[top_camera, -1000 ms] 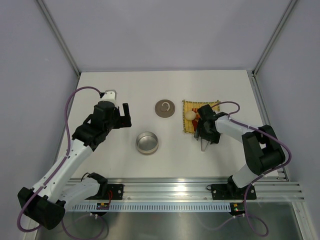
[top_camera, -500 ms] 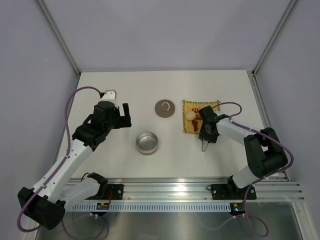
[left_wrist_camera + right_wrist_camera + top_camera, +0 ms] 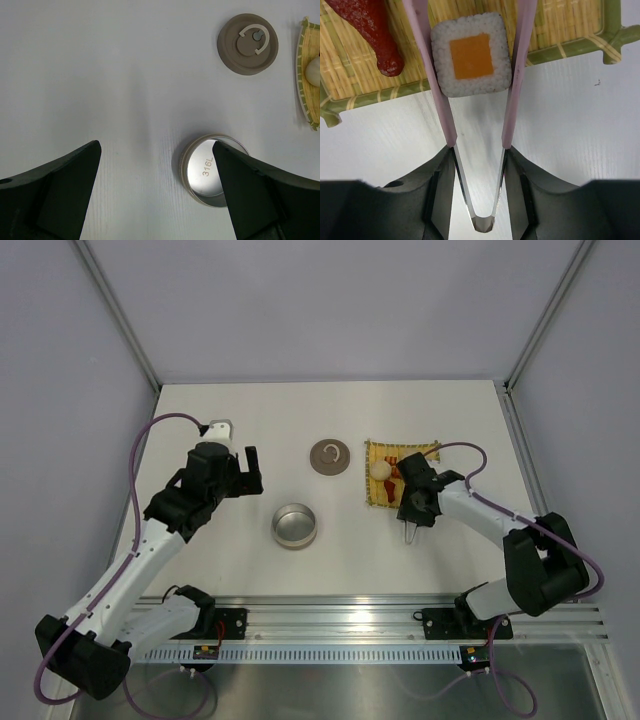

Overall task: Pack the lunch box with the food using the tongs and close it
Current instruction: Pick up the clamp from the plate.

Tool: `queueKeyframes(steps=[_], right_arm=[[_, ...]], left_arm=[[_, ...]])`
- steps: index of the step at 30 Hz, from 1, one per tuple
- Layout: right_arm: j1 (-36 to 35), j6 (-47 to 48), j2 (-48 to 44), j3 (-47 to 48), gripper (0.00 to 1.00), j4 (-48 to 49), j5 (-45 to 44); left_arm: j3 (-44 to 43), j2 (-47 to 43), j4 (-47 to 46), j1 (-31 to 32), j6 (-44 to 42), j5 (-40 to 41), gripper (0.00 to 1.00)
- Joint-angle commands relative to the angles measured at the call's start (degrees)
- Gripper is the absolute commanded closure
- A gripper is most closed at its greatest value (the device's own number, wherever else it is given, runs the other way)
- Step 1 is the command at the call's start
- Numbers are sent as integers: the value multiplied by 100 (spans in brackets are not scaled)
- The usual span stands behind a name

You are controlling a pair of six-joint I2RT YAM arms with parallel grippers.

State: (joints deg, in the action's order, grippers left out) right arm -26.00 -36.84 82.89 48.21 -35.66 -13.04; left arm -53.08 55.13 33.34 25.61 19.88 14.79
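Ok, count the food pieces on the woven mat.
4: cream round ball leftmost, red sausage-like piece beside it, red-orange piece behind that, white orange-centred sushi piece between pink tongs; more may be hidden.

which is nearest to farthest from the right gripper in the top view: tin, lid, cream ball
From the right gripper:
1. cream ball, on the mat beside it
2. lid, farther left, toward the back
3. tin, farthest left, toward the arms

Top view: high, looking down on the whole desk. Wrist views: close, downward; all share the mat.
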Motion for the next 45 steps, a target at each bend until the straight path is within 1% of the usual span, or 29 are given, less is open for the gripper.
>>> queueKeyframes(steps=[1, 7, 13, 17, 19, 22, 23, 25, 26, 29, 30, 40, 41, 43, 44, 45], right_arm=[[-81, 19, -247, 216, 54, -169, -322], [-81, 28, -335, 216, 54, -205, -296], [-81, 194, -168, 181, 53, 85, -261], [-89, 353, 138, 128, 48, 489, 38], [-90, 370, 279, 110, 45, 542, 178], [-90, 327, 473, 75, 36, 604, 223], [-90, 318, 552, 66, 31, 630, 223], [-81, 309, 605, 57, 29, 630, 214], [-98, 292, 597, 49, 29, 657, 197], [-107, 239, 430, -30, 35, 692, 65], [-116, 230, 386, -31, 39, 666, 38], [-186, 177, 149, 57, 44, 428, -172], [-195, 151, 61, 49, 46, 385, -190], [-204, 133, -44, 84, 47, 341, -234], [-213, 107, -71, 92, 51, 279, -252], [-213, 107, -106, 110, 53, 270, -287]], left_arm=[[8, -143, -214, 32, -10, 33, 1], [8, -178, -205, 32, -2, 24, 1], [-18, -178, -214, 32, 7, -11, 1], [-44, -178, -214, 32, 7, -28, 1], [-44, -178, -214, 32, -2, -20, 1], [-53, -178, -205, 24, -19, -2, 1], [-53, -170, -205, 32, -19, -2, 1], [-62, -144, -205, 23, -19, -2, 1], [-62, -143, -205, 23, -19, -2, 1], [-88, -108, -197, 32, -37, -11, 1], [-89, -99, -197, 32, -45, -11, 1], [-106, -55, -223, 32, -46, -29, 1], [-106, -47, -223, 32, -54, -20, 1], [-97, -55, -223, 32, -63, -11, 1], [-89, -64, -223, 24, -63, -11, 1], [-80, -64, -232, 32, -54, -11, 1]])
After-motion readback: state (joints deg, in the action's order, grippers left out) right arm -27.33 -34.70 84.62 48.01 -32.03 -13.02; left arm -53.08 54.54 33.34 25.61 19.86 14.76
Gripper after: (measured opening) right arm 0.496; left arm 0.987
